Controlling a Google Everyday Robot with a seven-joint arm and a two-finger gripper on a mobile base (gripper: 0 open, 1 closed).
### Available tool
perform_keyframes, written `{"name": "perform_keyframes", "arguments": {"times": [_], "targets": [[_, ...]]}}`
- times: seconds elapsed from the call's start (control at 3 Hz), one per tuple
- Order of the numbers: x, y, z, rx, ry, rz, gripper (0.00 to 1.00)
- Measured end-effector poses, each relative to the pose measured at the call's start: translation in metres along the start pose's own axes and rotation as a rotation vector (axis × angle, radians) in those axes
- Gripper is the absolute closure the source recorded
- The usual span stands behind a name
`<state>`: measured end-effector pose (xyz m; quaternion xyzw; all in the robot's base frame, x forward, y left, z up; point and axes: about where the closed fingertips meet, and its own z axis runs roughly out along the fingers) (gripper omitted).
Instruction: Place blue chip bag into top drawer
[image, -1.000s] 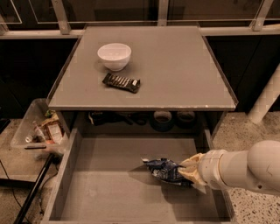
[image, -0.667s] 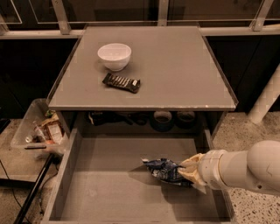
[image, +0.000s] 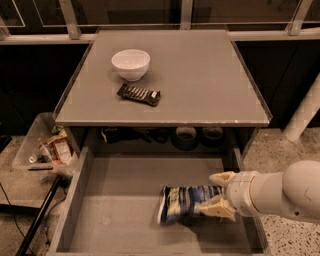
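Now the placing step looks nearly done: the tool (image: 220, 195), low inside the top drawer (image: 120, 210), is letting go of the blue chip bag (image: 182, 202) at one end, and the bag stretches away to the tool's left. Next, likely, it must lift clear.

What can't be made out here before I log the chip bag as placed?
Camera view, the only one:
Right end of the blue chip bag: hidden by the gripper, over the top drawer.
Arm: cut off by the right edge.
Items under the tabletop: partly lost in shadow.
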<state>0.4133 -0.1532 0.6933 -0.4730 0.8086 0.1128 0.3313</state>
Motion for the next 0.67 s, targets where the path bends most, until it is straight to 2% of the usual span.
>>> {"name": "perform_keyframes", "arguments": {"times": [0.33, 0.67], "targets": [[0.0000, 0.0000, 0.0000, 0.000, 0.000, 0.000, 0.00], [0.0000, 0.0000, 0.0000, 0.000, 0.000, 0.000, 0.00]]}}
